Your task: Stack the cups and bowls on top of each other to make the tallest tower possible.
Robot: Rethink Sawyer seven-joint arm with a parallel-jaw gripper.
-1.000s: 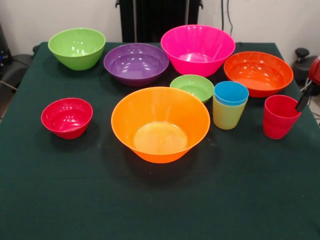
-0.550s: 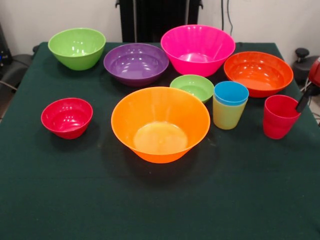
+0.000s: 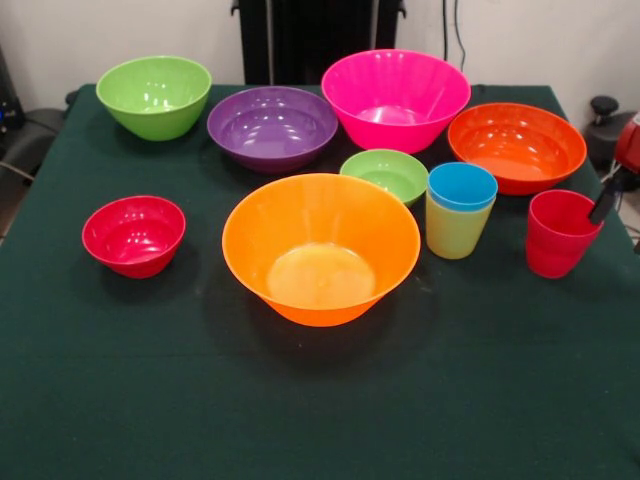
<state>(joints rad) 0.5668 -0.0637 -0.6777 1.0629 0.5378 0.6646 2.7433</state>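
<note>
From the right edge, the red arm's gripper [image 3: 606, 206] reaches the red translucent plastic cup [image 3: 558, 234]; its opening cannot be told. Nearest on the green surface [image 3: 320, 400] stands the big orange bowl [image 3: 321, 248]. Seven bowls and three cups stand there, with the blue cup [image 3: 462, 187] nested in the yellow-green cup [image 3: 454, 230].
</note>
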